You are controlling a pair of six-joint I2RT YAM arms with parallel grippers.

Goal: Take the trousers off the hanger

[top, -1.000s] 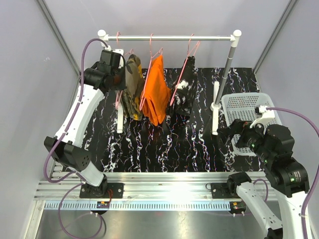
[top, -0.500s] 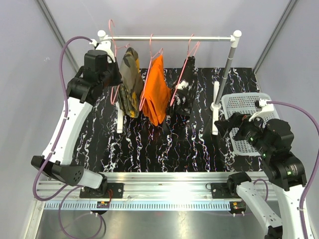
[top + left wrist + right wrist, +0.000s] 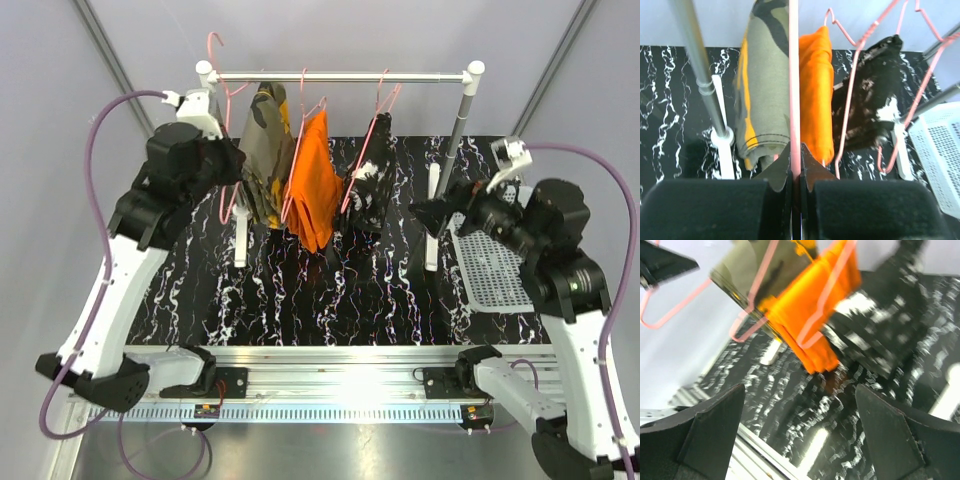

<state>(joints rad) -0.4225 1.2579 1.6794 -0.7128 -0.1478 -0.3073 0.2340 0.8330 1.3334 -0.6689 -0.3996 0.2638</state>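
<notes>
Up at the left end of the rail (image 3: 400, 76), the left claw (image 3: 795, 155) is pinched tight on the wire of a pink hanger (image 3: 794, 75), whose hook stands above the rail's end cap in the top view. The camouflage trousers (image 3: 262, 150) hang from that hanger, just beside the orange trousers (image 3: 313, 185). The black trousers (image 3: 368, 195) hang further right, a small gap apart. The right claw (image 3: 425, 213) hovers with its fingers (image 3: 705, 435) spread wide and nothing between them, close to the right post (image 3: 458, 125) and facing the black pair. Open bench (image 3: 330, 290) stretches from under the garments to the near edge. The white basket (image 3: 490, 285) sits against the bench's right edge, partly under the right arm.
</notes>
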